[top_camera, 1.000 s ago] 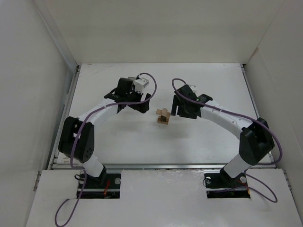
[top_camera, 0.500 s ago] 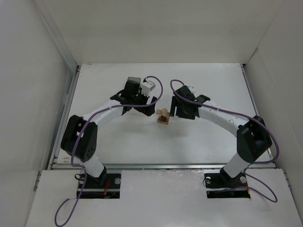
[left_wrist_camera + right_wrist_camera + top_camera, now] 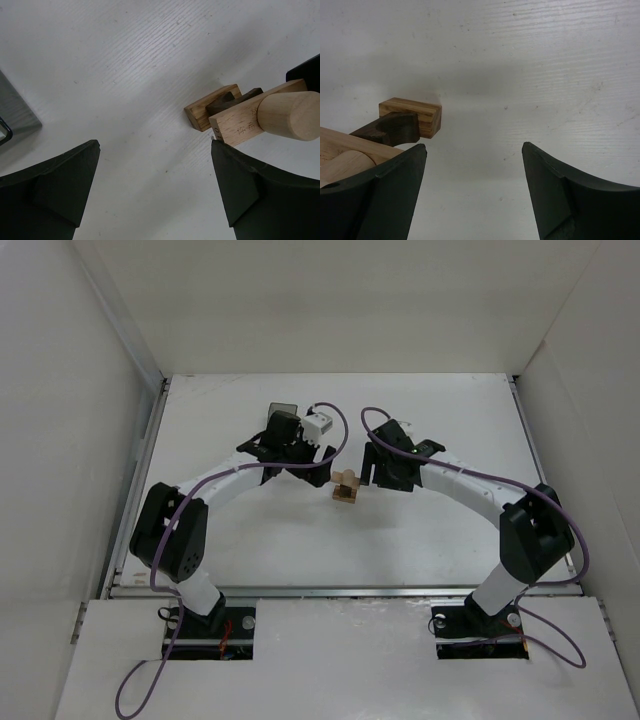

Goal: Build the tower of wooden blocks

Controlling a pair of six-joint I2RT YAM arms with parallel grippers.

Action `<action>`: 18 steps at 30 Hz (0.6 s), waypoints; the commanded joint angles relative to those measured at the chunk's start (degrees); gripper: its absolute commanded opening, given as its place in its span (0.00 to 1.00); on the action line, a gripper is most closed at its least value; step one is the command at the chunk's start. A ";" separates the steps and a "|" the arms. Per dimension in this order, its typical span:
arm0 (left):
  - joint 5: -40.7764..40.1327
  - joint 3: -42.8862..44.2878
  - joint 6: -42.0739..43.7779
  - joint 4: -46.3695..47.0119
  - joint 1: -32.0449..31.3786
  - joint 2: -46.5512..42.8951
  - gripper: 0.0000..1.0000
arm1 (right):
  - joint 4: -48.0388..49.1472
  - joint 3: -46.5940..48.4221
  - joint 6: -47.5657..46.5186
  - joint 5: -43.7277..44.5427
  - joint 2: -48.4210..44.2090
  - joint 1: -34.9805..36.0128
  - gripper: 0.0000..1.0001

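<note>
The wood block tower (image 3: 346, 487) stands mid-tabletop (image 3: 300, 540), its pieces laid crosswise. The left gripper (image 3: 319, 476) sits at its 10 o'clock and the right gripper (image 3: 373, 474) at 2 o'clock. Both sets of fingers (image 3: 65, 190) are apart and empty, probably flanking the stack to steady it.
</note>
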 commanded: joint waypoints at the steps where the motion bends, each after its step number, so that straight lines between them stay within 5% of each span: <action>1: -0.14 0.57 -0.83 1.36 -0.21 -0.55 0.92 | 2.42 1.61 -0.75 0.90 -0.04 -0.29 0.82; 18: -0.66 0.04 -0.83 -0.31 -0.21 -1.60 0.94 | 2.95 3.28 -1.80 0.37 1.10 -0.81 0.82</action>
